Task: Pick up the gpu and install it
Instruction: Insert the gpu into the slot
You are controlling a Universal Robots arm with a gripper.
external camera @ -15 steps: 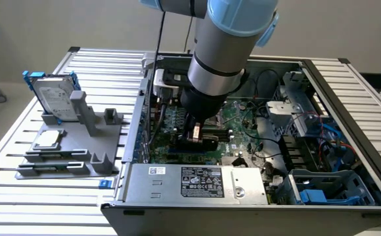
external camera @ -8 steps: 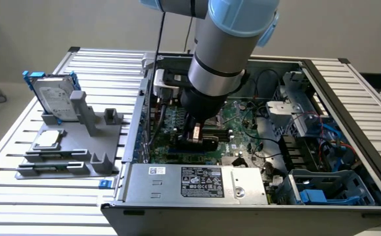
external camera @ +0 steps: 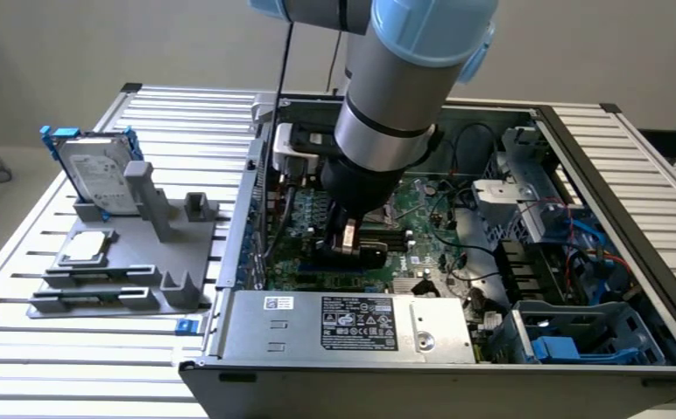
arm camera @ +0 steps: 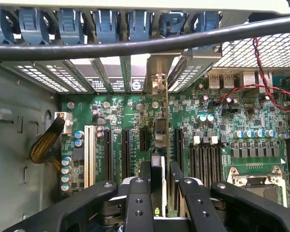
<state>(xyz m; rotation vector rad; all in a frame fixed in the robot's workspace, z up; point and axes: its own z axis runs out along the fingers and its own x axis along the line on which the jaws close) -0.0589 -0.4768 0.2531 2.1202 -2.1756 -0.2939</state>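
Fingers (arm camera: 137,203) pinch gpu (arm camera: 157,169) inside case (external camera: 431,386) on slatted table (external camera: 82,375).

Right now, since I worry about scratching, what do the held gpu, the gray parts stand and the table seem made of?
The gpu, clamped in the gripper: black matte cover, likely plastic. The parts stand: evenly dull gray, probably plastic, perhaps printed. The table: ribbed and silvery with a soft sheen, probably aluminium.

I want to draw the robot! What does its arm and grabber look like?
The arm is a thick silver-grey tube with light blue caps and a black ring. The gripper is black, with chunky fingers dotted with small screw holes.
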